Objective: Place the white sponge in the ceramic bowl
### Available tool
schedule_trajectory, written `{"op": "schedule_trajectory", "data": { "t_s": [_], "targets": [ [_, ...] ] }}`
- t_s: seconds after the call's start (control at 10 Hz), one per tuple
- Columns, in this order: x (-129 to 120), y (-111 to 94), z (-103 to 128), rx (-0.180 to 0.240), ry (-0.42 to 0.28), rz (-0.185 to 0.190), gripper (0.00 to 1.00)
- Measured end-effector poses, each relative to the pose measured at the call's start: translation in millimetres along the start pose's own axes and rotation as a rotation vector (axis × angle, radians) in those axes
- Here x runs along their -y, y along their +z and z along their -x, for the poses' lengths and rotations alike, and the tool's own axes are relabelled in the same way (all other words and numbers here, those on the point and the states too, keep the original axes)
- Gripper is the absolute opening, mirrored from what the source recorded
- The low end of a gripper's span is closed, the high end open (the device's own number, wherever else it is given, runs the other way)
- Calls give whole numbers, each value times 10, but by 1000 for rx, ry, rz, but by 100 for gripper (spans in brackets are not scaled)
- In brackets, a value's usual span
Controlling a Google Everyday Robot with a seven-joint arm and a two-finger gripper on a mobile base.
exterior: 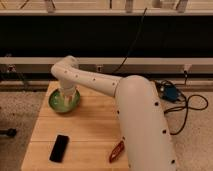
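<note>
A green ceramic bowl (56, 104) stands at the far left corner of the wooden table (90, 125). My white arm reaches from the lower right across the table, and my gripper (67, 96) hangs straight down into the bowl. The wrist hides the inside of the bowl around the gripper. The white sponge is not visible; it is hidden or out of view.
A black phone-like slab (59, 148) lies at the front left of the table. A red object (116, 150) lies at the front, next to my arm. Black and blue cables (175, 100) lie on the floor to the right. A dark rail runs behind the table.
</note>
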Motion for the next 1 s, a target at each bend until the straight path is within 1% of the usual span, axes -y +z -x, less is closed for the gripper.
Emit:
{"op": "schedule_trajectory", "data": {
  "t_s": [0.1,0.4,0.5,0.6,0.7,0.8,0.9,1.0],
  "targets": [
    [4,25,-53,0,8,-4,80],
    [30,65,-150,-10,16,-15,80],
    [63,71,-173,-22,12,-35,80],
    [77,42,-195,-34,8,-72,80],
    [58,17,-202,-31,6,-93,80],
    [28,-10,-197,-22,5,-82,80],
    [54,-23,-182,-20,-4,-56,80],
    [53,-44,-192,-20,-6,-48,80]
  ]
}}
